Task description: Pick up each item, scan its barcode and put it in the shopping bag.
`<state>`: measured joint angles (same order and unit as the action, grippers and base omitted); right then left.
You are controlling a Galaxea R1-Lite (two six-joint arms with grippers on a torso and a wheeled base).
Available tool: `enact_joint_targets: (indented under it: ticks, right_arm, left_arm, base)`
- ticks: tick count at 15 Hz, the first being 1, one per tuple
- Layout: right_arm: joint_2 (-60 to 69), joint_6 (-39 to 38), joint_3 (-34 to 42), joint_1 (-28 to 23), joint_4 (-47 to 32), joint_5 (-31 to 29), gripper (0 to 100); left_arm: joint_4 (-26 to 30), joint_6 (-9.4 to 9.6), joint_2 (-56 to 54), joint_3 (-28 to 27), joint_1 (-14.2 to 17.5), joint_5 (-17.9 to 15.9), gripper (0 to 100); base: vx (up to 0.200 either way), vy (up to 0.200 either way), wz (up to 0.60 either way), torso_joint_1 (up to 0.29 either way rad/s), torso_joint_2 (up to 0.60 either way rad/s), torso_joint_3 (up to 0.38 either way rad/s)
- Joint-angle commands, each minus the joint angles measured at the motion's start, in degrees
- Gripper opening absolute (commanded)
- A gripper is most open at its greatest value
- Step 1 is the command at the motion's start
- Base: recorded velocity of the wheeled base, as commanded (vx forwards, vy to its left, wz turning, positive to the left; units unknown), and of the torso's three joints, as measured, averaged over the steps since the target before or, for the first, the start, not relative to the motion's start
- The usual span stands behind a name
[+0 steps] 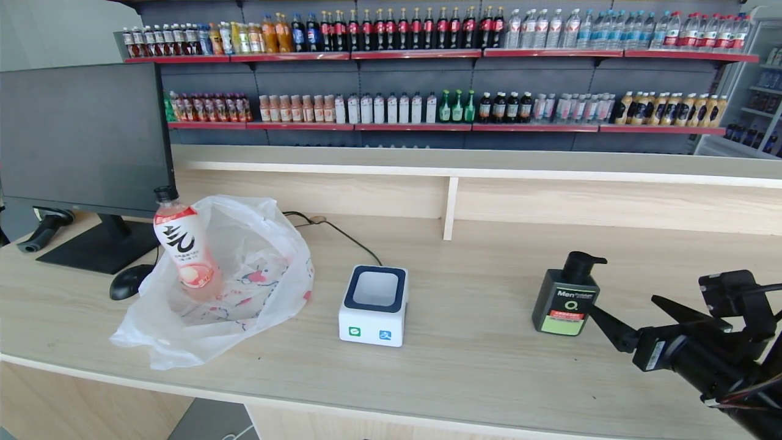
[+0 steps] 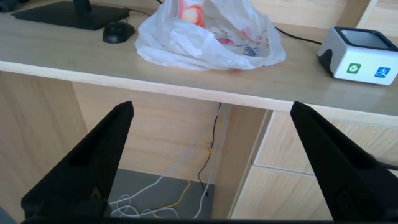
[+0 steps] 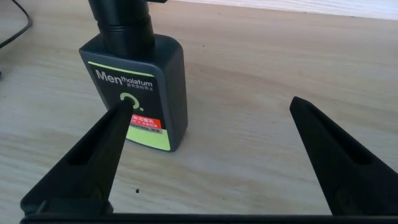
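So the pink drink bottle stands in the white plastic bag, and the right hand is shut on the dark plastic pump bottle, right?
Not quite. The right hand is open, near the dark plastic pump bottle, which stands free on the wooden counter, as the right wrist view shows. The rest holds.

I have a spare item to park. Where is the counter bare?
Widest bare stretch: between scanner and pump bottle, back to the wooden ledge. Crowded: the left end, where shopping bag, mouse and monitor stand sit close; the right tool is beside the pump bottle.
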<state>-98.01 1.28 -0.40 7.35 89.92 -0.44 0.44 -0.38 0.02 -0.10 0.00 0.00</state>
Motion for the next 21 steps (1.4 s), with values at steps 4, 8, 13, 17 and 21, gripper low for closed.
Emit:
enact_joint_targets:
  ticks: [4, 8, 13, 17, 21]
  right_arm:
    - [-2.8, 0.0, -2.0, -1.2, 0.1, 0.0, 100]
    - [-4.1, 0.0, -5.4, -1.9, 0.1, 0.0, 100]
    - [-5.3, 0.0, -6.0, -2.3, 0.1, 0.0, 100]
    - [-6.9, 0.0, -7.5, -3.7, 0.1, 0.0, 100]
    - [-7.9, 0.0, -8.4, -4.3, 0.1, 0.0, 100]
  left_arm:
    - [0.0, 0.03, 0.0, 0.0, 0.0, 0.0, 100]
    - [0.0, 0.03, 0.0, 0.0, 0.0, 0.0, 100]
    - [0.0, 0.03, 0.0, 0.0, 0.0, 0.0, 100]
    - [0.0, 0.03, 0.0, 0.0, 0.0, 0.0, 100]
    - [0.0, 0.03, 0.0, 0.0, 0.0, 0.0, 100]
  base:
    - [0.0, 0.0, 0.0, 0.0, 0.0, 0.0]
    - [0.0, 0.0, 0.0, 0.0, 0.0, 0.0]
    - [0.0, 0.0, 0.0, 0.0, 0.0, 0.0]
    - [0.0, 0.0, 0.0, 0.0, 0.0, 0.0]
    - [0.0, 0.0, 0.0, 0.0, 0.0, 0.0]
